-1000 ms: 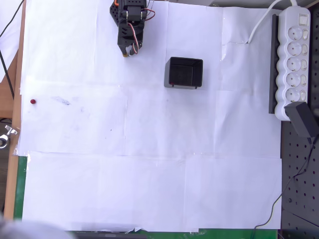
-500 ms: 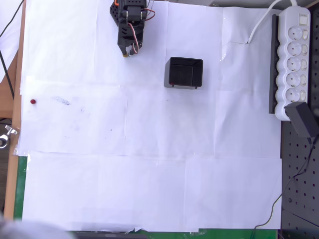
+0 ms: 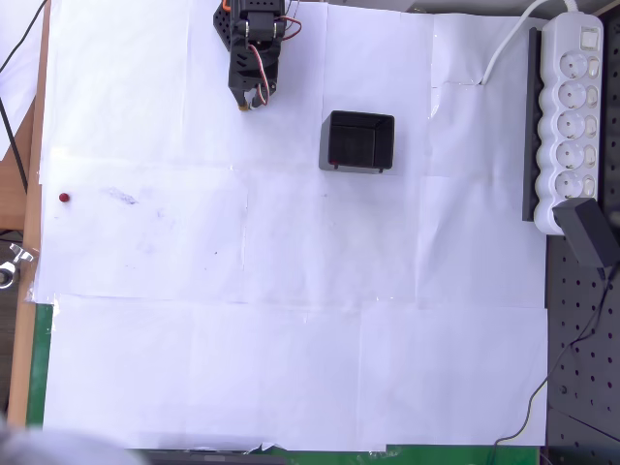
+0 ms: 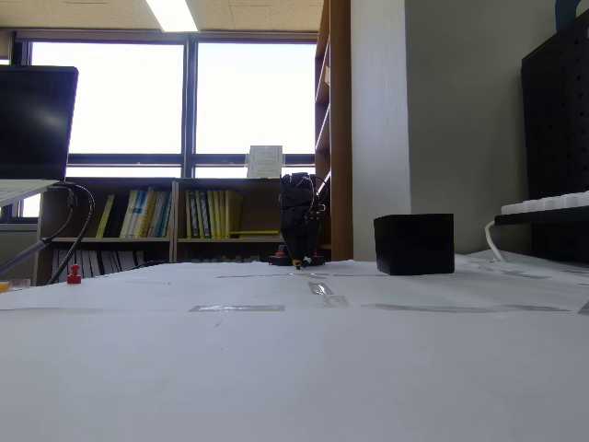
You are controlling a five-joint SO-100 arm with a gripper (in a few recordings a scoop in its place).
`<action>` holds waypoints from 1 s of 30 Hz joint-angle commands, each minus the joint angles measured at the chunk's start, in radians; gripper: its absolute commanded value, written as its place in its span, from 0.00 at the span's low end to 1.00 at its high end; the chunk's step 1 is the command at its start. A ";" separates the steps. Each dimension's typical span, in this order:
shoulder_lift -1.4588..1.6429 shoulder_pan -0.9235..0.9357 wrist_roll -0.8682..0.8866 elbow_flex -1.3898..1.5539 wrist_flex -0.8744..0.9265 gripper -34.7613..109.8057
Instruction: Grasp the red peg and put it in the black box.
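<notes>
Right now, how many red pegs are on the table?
1. The red peg sits alone near the left edge of the white paper in the overhead view, far from the black box and the tool. The box's dark inside could hide another.

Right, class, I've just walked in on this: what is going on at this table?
A small robot arm sits at the top edge of the paper-covered table, its gripper pointing down at the paper and holding nothing. The red peg lies untouched far off near the left edge in the overhead view. The black box stands to the right of the arm, apparently empty. A white power strip lies along the right side. The pick-up has not begun.
</notes>
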 commanded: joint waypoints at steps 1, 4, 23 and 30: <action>-0.086 0.006 -0.005 -0.080 0.092 0.24; -0.086 0.006 -0.005 -0.080 0.092 0.24; 0.026 0.114 0.011 -0.058 -0.288 0.24; 0.407 0.314 -0.181 -0.080 -1.224 0.24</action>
